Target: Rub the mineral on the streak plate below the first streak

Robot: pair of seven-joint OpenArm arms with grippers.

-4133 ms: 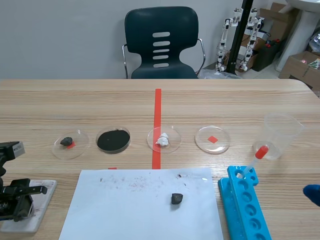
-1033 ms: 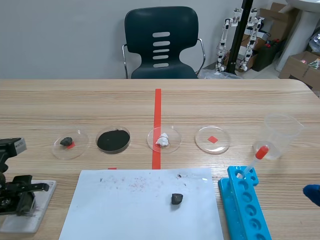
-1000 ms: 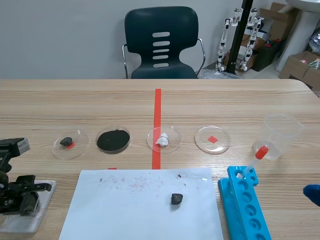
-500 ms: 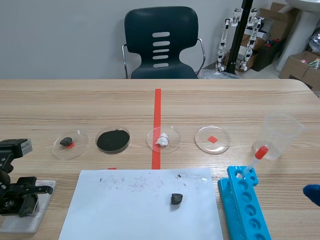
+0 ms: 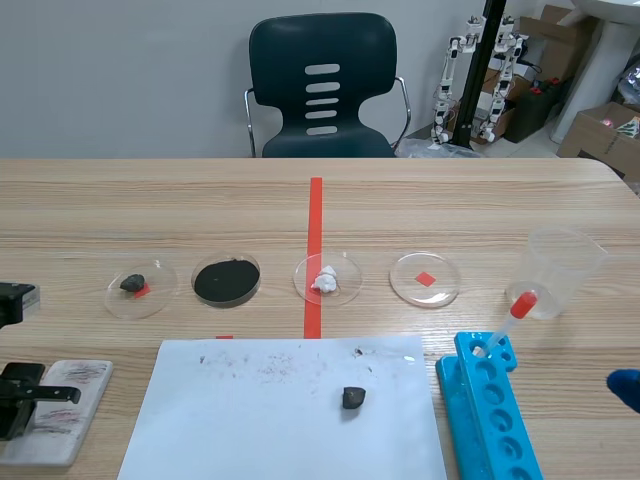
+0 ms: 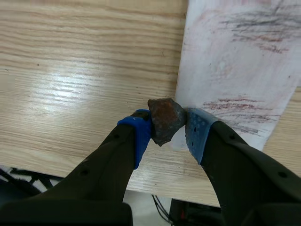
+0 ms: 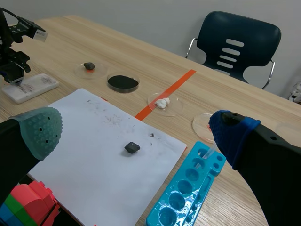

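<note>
Pinching the mineral [image 6: 163, 120] in the left end effector [image 6: 167, 133], closed on it with a blue pad [image 6: 139, 135] pressing against each flank and the dark, rust-tinged lump jutting just ahead of the fingertips. Holding it right at one long edge of the white streak plate [image 6: 235, 66], partly over the plate and partly over the wood of the bench [image 6: 84, 70]; not showing whether it is touching the plate. Hanging just beside a band of reddish-brown streaks [image 6: 230, 101], with darker streaks [image 6: 263, 26] lying farther ahead of the fingers. Sitting low at the bench's near left corner in the scene view, over the left end of the plate.

Gaping wide at the right end effector [image 7: 136, 130], gripping nothing, hovering at the bench's right side and well apart from the plate and the mineral.

Lying between the two arms: a white paper sheet [image 5: 250, 420], carrying a small dark stone [image 5: 352, 397]. Standing just beside the sheet's right edge: a blue tube rack [image 5: 490, 420]. Sitting beyond the sheet: a petri dish of black powder [image 5: 227, 280].
</note>
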